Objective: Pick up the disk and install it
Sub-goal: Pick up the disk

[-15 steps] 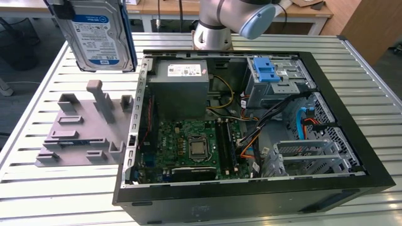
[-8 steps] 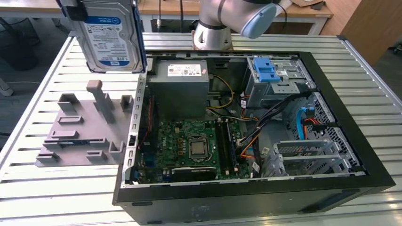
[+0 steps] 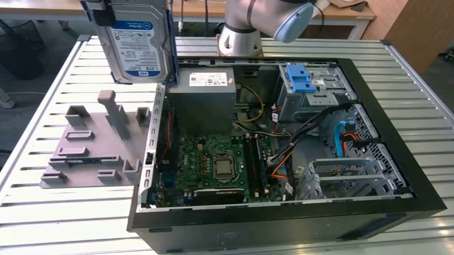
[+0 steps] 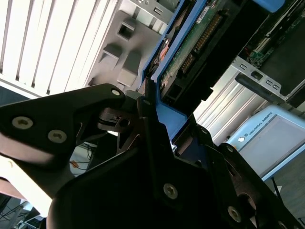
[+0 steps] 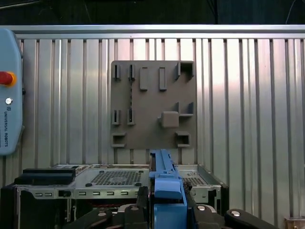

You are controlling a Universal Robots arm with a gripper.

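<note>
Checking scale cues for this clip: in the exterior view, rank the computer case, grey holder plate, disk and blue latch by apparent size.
1. computer case
2. grey holder plate
3. disk: lifted, likely nearer the camera, and cut off by the picture's edge, so its rank against the plate is unsure
4. blue latch

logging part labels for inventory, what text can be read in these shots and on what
disk, white-and-blue label: print too small to read.
power-supply box, white sticker: too small to read.
pendant: a maker's name along its edge, not quoted here.
Nothing else legible.
</note>
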